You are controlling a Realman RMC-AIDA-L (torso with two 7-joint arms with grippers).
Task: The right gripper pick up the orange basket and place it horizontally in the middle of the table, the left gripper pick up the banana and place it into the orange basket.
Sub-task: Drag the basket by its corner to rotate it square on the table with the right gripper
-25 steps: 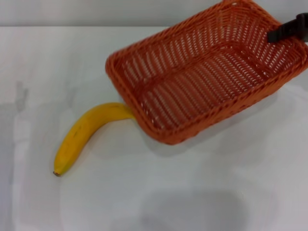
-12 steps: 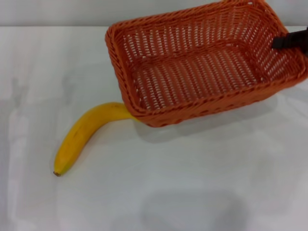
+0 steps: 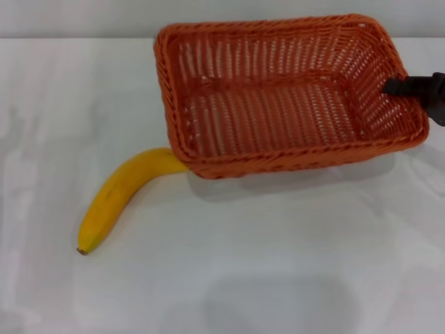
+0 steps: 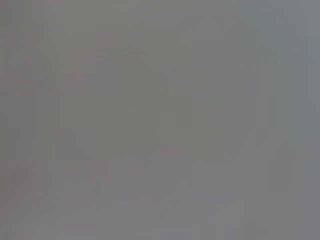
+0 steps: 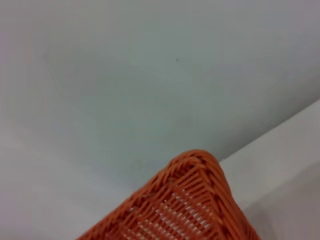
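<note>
The right tool [image 3: 400,86] enters from the bench's right edge, its black finger clamped on the right end wall of the orange basket [image 3: 278,104]. The basket lies lengthwise along the far part of the bench [image 3: 278,264], open side up. The banana [image 3: 122,195] lies near the left side, its stem end tucked under the basket's near-left corner.

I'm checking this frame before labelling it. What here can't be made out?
- Right gripper: head view's right edge cuts it off; its grip on the orange woven wicker basket is unclear.
- Curved yellow banana: its stem end is hidden behind the basket.
- Left gripper: in no view; the left wrist view is blank grey.
</note>
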